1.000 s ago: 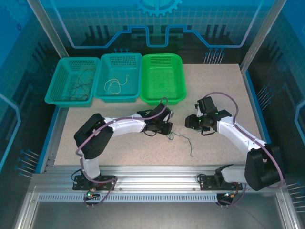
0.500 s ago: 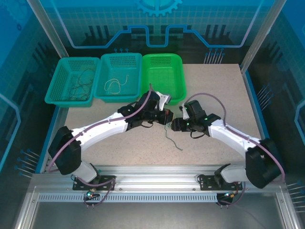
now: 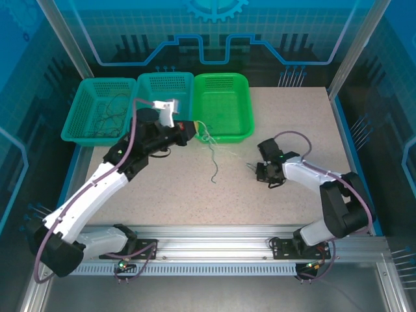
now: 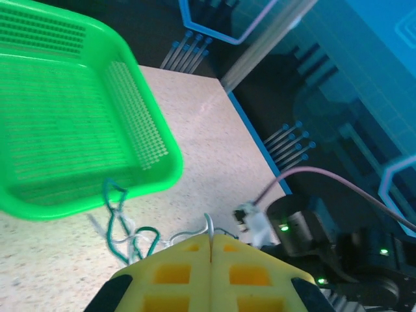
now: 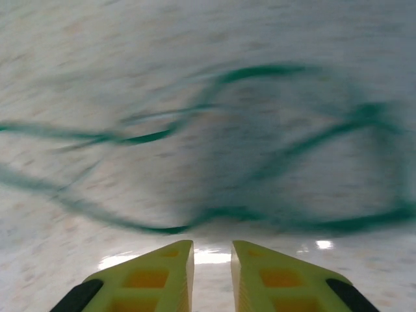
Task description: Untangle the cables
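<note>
While my left gripper (image 3: 193,129) hung just in front of the green basket (image 3: 224,97), its yellow pads (image 4: 175,273) were pressed flat together, pinching the cables (image 3: 215,159) in the seam between them. Greenish and cream strands, curly, trailed from that pinch. Seen from overhead, their long axis ran from the basket's front wall toward the near edge of the table (image 3: 292,123), with the free end pointing at my bases. I could not tell whether the lower end touched the table.

My right gripper (image 5: 212,260) sat low over the table, right of centre. Its fingers were nearly together, with a narrow slit between them and nothing in it. A loose green cable (image 5: 266,69) lay on the table directly ahead of the fingertips. It looped, with its long axis crosswise to my fingers, and was blurred in the wrist view.

Dark cables (image 3: 107,110) lay in the left teal basket (image 3: 75,120). One pale cable (image 3: 156,116) lay curled in the middle teal basket (image 3: 166,84). The three baskets stood side by side along the far left of the table.

Table top: speckled beige with blue edging, and bare aluminium rails (image 3: 214,250) at the near edge. Walls (image 3: 214,32): blue translucent panels printed with a gear and circuit-like lines.
</note>
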Controlling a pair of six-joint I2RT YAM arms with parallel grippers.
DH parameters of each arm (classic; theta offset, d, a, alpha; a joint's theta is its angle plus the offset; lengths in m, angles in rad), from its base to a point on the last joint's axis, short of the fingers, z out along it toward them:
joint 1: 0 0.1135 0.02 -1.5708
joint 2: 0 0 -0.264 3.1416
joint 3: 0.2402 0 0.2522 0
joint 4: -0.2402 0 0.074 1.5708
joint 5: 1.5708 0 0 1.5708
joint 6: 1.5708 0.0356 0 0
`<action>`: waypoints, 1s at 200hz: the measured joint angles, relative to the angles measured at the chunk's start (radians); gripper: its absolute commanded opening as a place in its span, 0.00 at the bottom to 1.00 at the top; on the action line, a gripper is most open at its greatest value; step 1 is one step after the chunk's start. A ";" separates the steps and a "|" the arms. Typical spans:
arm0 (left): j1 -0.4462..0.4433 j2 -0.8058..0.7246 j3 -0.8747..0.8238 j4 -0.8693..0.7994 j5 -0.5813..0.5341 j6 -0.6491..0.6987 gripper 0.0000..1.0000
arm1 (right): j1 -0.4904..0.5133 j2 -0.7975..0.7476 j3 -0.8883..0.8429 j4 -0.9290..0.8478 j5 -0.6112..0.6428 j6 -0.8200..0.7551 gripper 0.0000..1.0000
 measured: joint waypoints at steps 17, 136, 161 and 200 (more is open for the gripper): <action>0.014 -0.016 -0.034 -0.005 0.004 0.000 0.00 | -0.039 -0.055 -0.018 -0.020 -0.006 -0.013 0.39; -0.019 0.075 -0.193 0.030 0.089 -0.083 0.00 | 0.359 -0.105 0.037 0.320 -0.378 -0.119 0.67; -0.022 0.075 -0.191 0.039 0.102 -0.091 0.00 | 0.419 -0.016 0.020 0.430 -0.292 -0.175 0.79; -0.022 0.064 -0.179 0.034 0.116 -0.090 0.00 | 0.433 -0.018 -0.066 0.637 -0.188 -0.280 0.81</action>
